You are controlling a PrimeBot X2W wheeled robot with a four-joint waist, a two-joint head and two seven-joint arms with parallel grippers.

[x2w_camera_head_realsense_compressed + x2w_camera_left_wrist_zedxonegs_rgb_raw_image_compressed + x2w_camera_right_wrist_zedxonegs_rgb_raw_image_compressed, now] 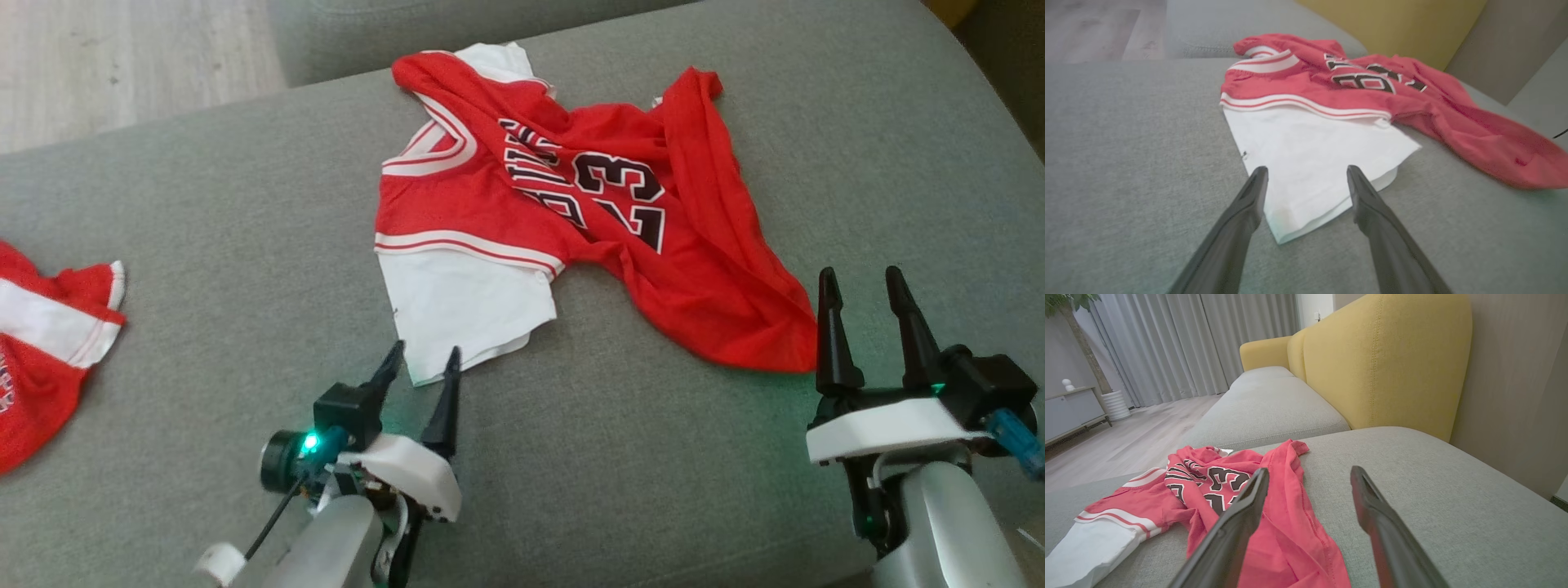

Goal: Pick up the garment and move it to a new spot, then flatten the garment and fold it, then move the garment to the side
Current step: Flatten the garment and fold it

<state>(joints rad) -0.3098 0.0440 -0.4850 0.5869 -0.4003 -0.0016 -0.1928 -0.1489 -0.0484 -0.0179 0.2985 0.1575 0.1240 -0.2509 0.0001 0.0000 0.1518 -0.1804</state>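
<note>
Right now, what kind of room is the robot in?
Probably a living room at home: a grey sofa seat with a yellow backrest, long grey curtains and a wooden floor.

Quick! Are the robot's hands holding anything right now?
Left hand: open, holding nothing, at the white edge of the jersey.
Right hand: open, holding nothing.

A grey sofa cushion (204, 204) carries a crumpled red-and-white jersey (571, 212), its white corner at the tips of the left gripper (427, 349); a second red garment (41, 343) lies well off to that gripper's left.
</note>
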